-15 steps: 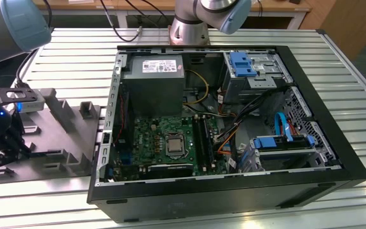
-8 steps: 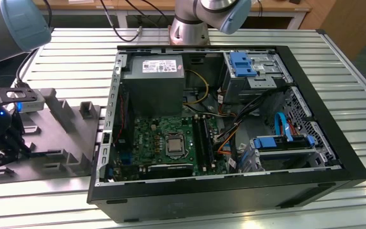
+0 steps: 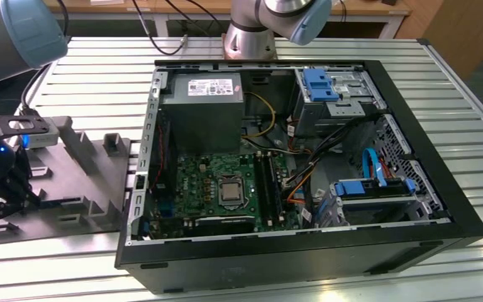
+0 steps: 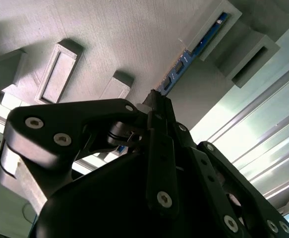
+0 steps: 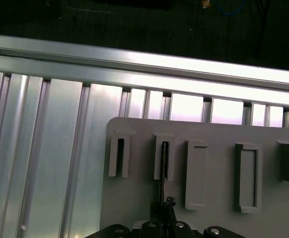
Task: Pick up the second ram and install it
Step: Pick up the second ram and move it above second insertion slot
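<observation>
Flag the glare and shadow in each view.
Exterior view: even light, the case interior shadowed. First wrist view: hard glare on the slats, darkness beyond them. Second wrist view: the claw is a dark mass up front, the ram and tray beyond softly lit, slats glaring.

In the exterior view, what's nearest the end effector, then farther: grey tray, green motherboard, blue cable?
1. Grey tray, right by the end effector, at the exterior view's left.
2. Green motherboard, inside the case, middle.
3. Blue cable, case's right side.
</observation>
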`<state>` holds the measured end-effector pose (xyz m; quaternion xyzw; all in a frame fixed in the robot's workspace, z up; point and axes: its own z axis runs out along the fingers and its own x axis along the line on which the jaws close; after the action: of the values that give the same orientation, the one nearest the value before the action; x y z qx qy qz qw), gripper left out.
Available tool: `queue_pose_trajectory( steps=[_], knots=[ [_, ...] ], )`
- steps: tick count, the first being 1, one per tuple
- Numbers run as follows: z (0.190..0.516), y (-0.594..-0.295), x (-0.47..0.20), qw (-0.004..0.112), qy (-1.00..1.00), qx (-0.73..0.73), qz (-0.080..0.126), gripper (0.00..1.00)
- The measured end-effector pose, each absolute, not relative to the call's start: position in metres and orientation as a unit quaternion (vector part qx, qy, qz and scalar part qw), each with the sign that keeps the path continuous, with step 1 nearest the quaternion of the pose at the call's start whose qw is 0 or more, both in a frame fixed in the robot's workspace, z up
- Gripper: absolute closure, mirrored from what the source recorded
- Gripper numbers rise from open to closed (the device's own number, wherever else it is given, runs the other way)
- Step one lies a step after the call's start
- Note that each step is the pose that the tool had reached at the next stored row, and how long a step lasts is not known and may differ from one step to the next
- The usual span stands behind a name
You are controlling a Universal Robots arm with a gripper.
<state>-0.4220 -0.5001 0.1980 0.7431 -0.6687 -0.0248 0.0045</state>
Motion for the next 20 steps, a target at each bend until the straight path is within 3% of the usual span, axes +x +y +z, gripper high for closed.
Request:
queue_pose_trajectory(
  steps=[20],
  knots=[
    [0.1975,-0.5001,-0.422,0.003,-0.689,0.724,-0.025,0.87]
  ],
)
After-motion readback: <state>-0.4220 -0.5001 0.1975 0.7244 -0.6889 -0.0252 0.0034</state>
